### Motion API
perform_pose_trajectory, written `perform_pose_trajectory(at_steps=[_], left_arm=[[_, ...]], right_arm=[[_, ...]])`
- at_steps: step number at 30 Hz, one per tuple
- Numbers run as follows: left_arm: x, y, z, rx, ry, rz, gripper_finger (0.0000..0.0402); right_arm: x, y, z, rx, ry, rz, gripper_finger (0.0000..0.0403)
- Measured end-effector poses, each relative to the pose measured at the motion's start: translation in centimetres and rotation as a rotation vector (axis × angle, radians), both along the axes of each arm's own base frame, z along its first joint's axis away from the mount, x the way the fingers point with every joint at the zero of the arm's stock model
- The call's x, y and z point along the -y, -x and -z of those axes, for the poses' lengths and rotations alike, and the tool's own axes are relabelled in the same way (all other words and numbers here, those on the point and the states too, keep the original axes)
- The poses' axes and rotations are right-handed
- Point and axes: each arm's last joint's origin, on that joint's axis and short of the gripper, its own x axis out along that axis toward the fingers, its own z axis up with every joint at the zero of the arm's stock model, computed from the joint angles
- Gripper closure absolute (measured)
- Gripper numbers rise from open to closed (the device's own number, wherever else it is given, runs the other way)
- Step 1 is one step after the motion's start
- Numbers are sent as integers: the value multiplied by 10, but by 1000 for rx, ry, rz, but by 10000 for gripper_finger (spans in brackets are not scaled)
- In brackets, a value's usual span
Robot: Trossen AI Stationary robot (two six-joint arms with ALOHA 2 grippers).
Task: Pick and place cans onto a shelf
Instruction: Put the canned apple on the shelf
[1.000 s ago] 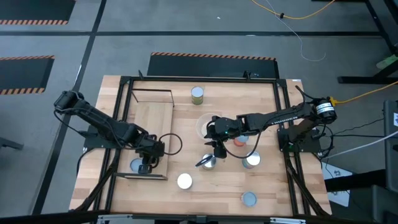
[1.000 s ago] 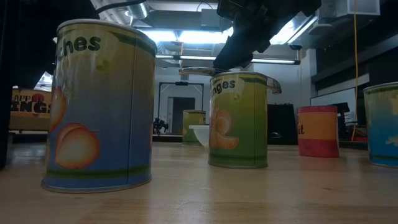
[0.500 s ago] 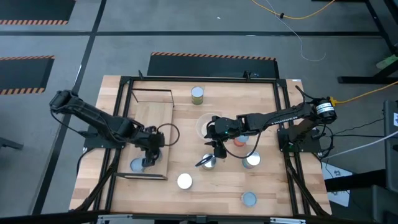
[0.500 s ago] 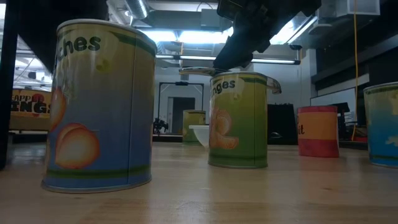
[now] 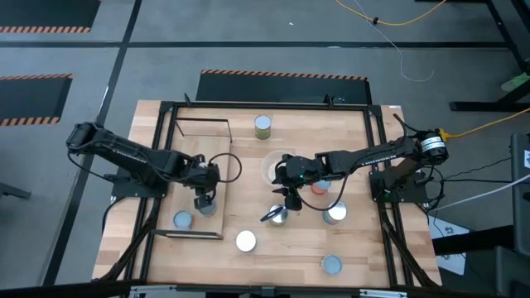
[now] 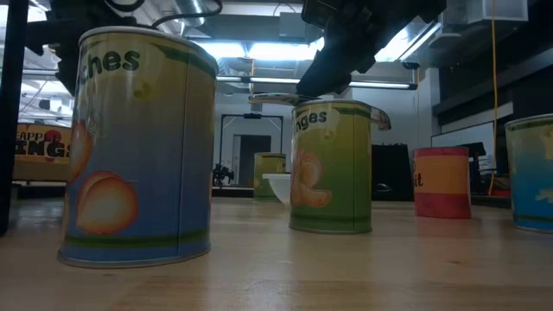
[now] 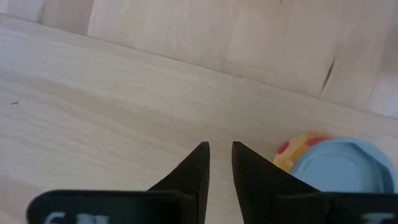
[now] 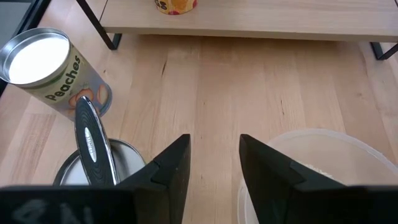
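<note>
I count one can (image 5: pixel 181 220) on the shelf (image 5: pixel 195 157), six left on the table, my left gripper (image 5: pixel 205 201) nearly closed, empty, right gripper (image 5: pixel 291 201) open

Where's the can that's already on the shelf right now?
In the high view, the blue-topped can stands on the shelf near its front left corner, just left of the left tool.
</note>
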Motion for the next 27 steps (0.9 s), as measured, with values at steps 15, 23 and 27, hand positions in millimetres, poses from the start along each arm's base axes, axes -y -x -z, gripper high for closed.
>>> perform_pose_trajectory(at_steps=[15, 23, 27], left_arm=[[18, -5, 9, -37, 71, 92, 349], [28, -4, 8, -34, 149, 146, 349], [31, -3, 8, -33, 169, 167, 353]], right_arm=[[0, 0, 0, -1, 0, 0, 260], [0, 0, 0, -1, 0, 1, 260], [0, 0, 0, -1, -1, 2, 260]])
